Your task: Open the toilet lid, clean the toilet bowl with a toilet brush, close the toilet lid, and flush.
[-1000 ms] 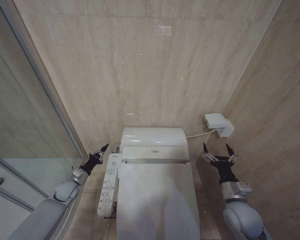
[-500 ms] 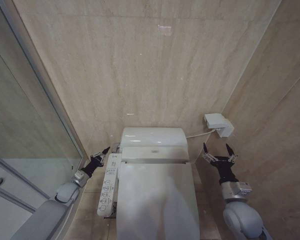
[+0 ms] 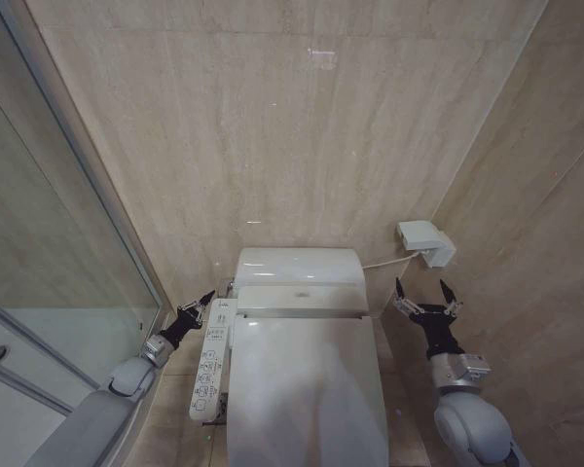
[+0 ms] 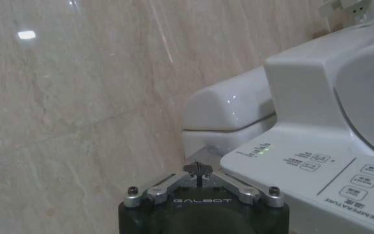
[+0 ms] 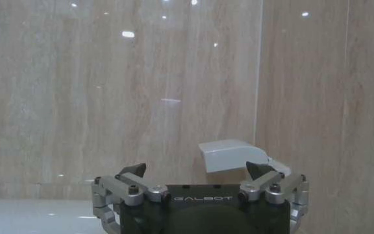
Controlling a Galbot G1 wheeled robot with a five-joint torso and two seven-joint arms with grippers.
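Note:
The toilet lid (image 3: 307, 389) is white and glossy and lies shut over the seat, so the toilet bowl is hidden under it. The toilet brush is out of view. My left gripper (image 3: 197, 309) hangs low beside the toilet's left side, just behind the far end of the side control panel (image 3: 210, 360). In the left wrist view the left gripper (image 4: 198, 169) has its fingers together on nothing, close to the control panel (image 4: 330, 180). My right gripper (image 3: 420, 292) is held up to the right of the toilet, open and empty. The right wrist view shows the right gripper (image 5: 195, 169) facing the wall.
The toilet's rear unit (image 3: 299, 268) stands against the beige tiled back wall. A white wall box (image 3: 423, 240) with a cable sits on the right wall, just ahead of the right gripper. A glass partition (image 3: 39, 243) closes the left side. The floor strips beside the toilet are narrow.
My left gripper has sunk a little and come closer to the control panel. The right arm and the toilet have not moved.

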